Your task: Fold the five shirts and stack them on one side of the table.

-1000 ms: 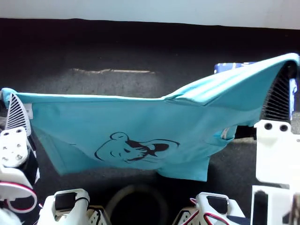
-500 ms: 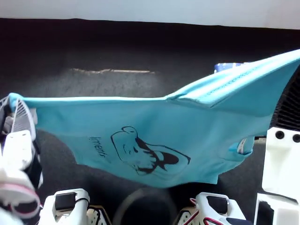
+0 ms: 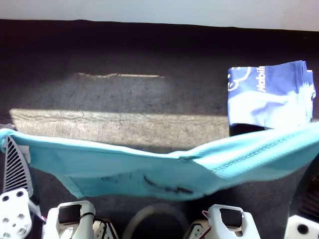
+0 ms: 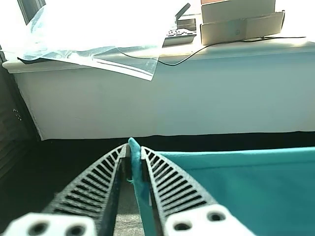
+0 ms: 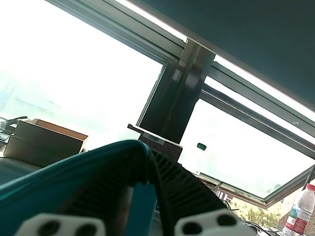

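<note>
A teal shirt (image 3: 149,169) with a dark print hangs stretched across the front of the table, held up by both arms and seen almost edge-on from above. My left gripper (image 3: 6,139) at the far left is shut on one corner of it; in the left wrist view the gripper (image 4: 133,153) pinches the teal cloth (image 4: 246,187) between its ribbed black fingers (image 4: 172,187). My right gripper (image 5: 147,164) is shut on the other end of the teal shirt (image 5: 64,182), raised at the right edge. A folded blue shirt (image 3: 271,92) lies on the dark table at the back right.
The dark table mat (image 3: 124,94) stretches behind the shirt, with a sunlit band (image 3: 119,127) across it. The two arm bases (image 3: 70,219) (image 3: 229,221) stand at the front edge. A white wall runs along the far side.
Both arms have drawn the teal shirt toward the front and let it hang more upright, so its print is nearly hidden. The folded blue shirt behind it is now uncovered.
</note>
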Controlling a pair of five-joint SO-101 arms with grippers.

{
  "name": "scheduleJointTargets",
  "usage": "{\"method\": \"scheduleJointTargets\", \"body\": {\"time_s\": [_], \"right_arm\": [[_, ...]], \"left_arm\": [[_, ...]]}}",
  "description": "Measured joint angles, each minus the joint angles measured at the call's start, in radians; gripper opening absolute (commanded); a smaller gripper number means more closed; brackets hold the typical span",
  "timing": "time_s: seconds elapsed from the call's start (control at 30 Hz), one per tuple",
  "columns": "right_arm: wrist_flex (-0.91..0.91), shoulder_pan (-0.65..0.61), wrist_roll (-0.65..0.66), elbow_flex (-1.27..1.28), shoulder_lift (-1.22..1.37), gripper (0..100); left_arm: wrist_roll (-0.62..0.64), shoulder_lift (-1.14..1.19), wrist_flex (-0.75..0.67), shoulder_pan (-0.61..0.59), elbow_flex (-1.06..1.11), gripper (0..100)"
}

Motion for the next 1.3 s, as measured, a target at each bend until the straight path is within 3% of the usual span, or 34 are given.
{"method": "scheduleJointTargets", "body": {"time_s": [0.3, 0.5, 0.7, 1.0, 1.13, 1.3], "right_arm": [[-0.002, 0.0, 0.0, 0.071, -0.003, 0.6], [-0.121, -0.077, 0.0, 0.399, -0.002, 0.6], [-0.381, -0.13, 0.0, 0.842, 0.006, 0.6], [-0.804, -0.178, 0.0, 1.396, 0.021, 0.6], [-0.934, -0.19, -0.002, 1.442, 0.118, 0.6], [-0.956, -0.192, -0.002, 1.323, 0.325, 0.6]], "left_arm": [[0.0, -0.011, 0.0, -0.025, 0.026, 1], [0.002, -0.005, -0.11, -0.081, 0.293, 1], [-0.003, 0.11, -0.318, -0.091, 0.543, 1], [-0.003, 0.459, -0.591, -0.091, 0.582, 1], [-0.003, 0.617, -0.701, -0.091, 0.582, 1], [-0.003, 0.793, -0.724, -0.091, 0.456, 1]]}}
